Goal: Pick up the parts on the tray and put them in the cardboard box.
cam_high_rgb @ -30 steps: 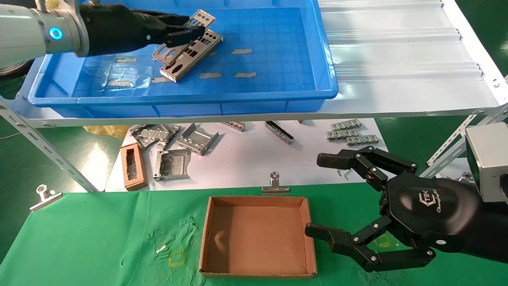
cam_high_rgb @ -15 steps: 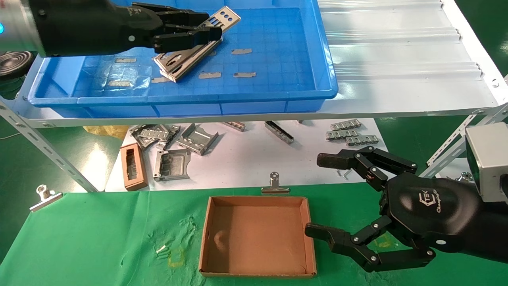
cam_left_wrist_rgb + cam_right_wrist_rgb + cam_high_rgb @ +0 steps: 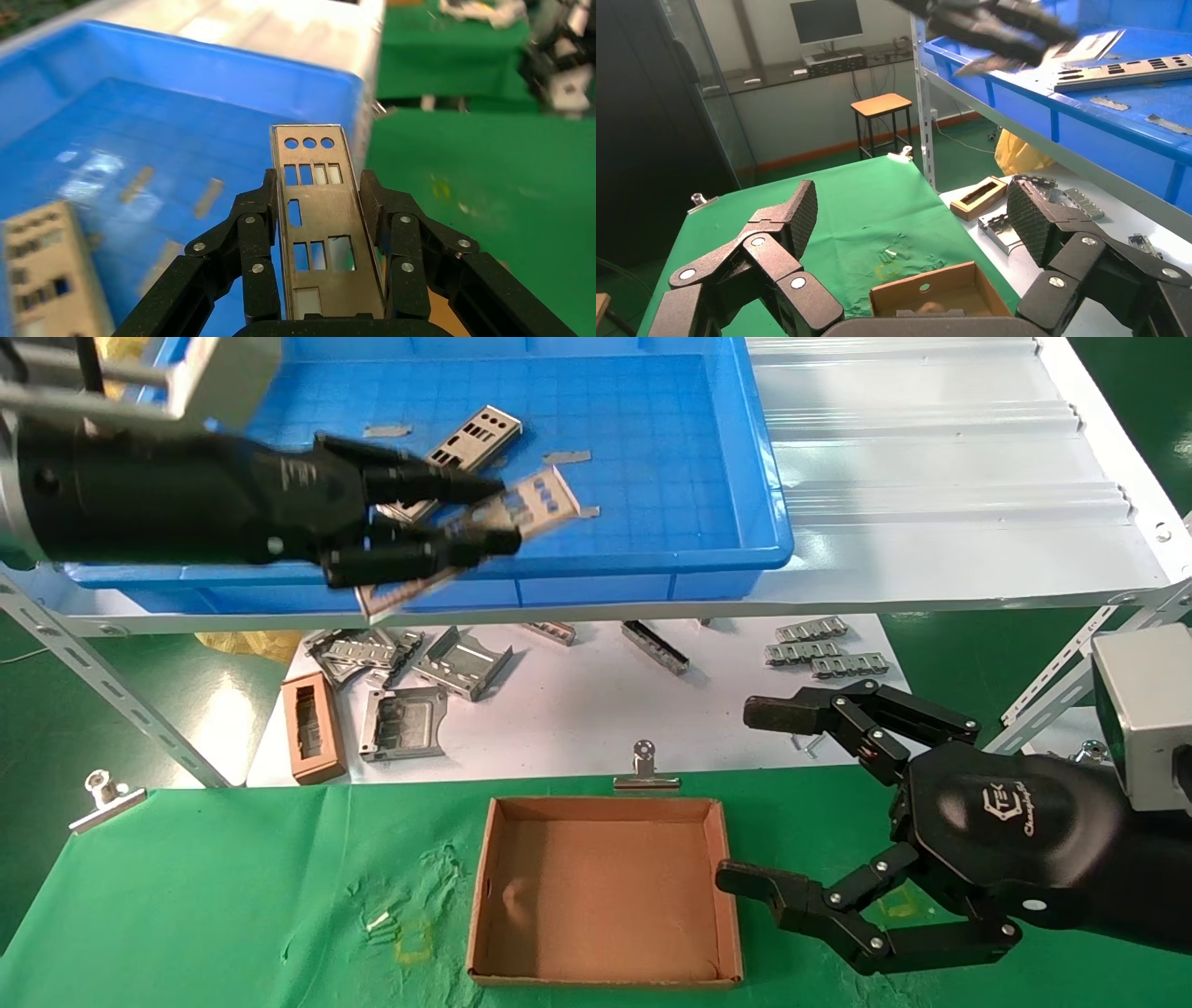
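Left pincer (image 3: 470, 528): clenched edgewise on one silver part (image 3: 320, 225), fingers (image 3: 256, 239) pressing both long sides; carried above the near rim of the blue tray (image 3: 652, 565), at about 10 o'clock in the head view. Held part: flat, punched with three round holes at the free end and rectangular cutouts below, projecting well past the fingertips. Second part (image 3: 470, 435): lying flat on the tray floor, at 11 o'clock, with grey tape scraps (image 3: 566, 456) nearby. Cardboard box (image 3: 603, 891): open, nothing seen inside, on the green-covered desk at 6 o'clock, well apart from the held part. Right pincer (image 3: 778, 803): released, fingers spread wide, idle just beside the box's wall at 4 o'clock. Lower shelf between tray and box: grey brackets (image 3: 461, 663) and a small brown block (image 3: 312, 728), not task items. Risk assessment: grip rests only on thin edges, so the plate may pivot or slip during the swing down; its long overhang could catch the tray rim or shelf edge; a release too high or off-centre may land it on the box wall.
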`<action>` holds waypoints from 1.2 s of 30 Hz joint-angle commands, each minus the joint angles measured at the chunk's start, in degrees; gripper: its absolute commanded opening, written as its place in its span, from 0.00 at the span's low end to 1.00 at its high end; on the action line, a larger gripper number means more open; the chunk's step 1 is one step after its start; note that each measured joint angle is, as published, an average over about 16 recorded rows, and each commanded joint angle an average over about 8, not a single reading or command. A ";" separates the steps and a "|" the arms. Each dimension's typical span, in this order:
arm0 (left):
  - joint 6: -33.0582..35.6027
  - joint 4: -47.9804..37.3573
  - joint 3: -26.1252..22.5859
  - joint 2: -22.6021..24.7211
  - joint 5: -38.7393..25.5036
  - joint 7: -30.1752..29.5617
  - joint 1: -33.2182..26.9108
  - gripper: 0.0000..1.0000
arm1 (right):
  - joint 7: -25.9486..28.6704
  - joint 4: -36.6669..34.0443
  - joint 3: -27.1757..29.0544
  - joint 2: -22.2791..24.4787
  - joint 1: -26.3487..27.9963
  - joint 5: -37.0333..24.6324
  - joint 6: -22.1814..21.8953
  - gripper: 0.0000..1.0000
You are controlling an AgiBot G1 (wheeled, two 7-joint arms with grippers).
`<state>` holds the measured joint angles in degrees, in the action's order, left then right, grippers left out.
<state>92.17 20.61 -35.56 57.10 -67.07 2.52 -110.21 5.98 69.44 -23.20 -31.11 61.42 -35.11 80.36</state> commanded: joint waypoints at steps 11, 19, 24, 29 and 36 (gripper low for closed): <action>-1.40 26.22 -12.35 -11.08 13.95 0.18 12.05 0.00 | 0.00 0.00 0.00 0.00 0.00 0.00 0.00 1.00; -10.19 25.52 -16.73 -5.40 7.73 9.48 17.53 0.00 | 0.00 0.00 0.00 0.00 0.00 0.00 0.00 1.00; -18.63 25.67 -17.60 -0.64 5.12 12.53 21.97 0.00 | 0.00 0.00 0.00 0.00 0.00 0.00 0.00 1.00; -25.60 24.90 -18.54 3.86 2.49 14.91 24.97 0.00 | 0.00 0.00 0.00 0.00 0.00 0.00 0.00 1.00; -31.24 22.41 -19.94 8.21 -1.40 20.45 26.93 0.30 | 0.00 0.00 0.00 0.00 0.00 0.00 0.00 1.00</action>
<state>61.86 43.11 -55.24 64.72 -67.75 22.18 -83.53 5.98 69.44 -23.20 -31.11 61.42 -35.11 80.36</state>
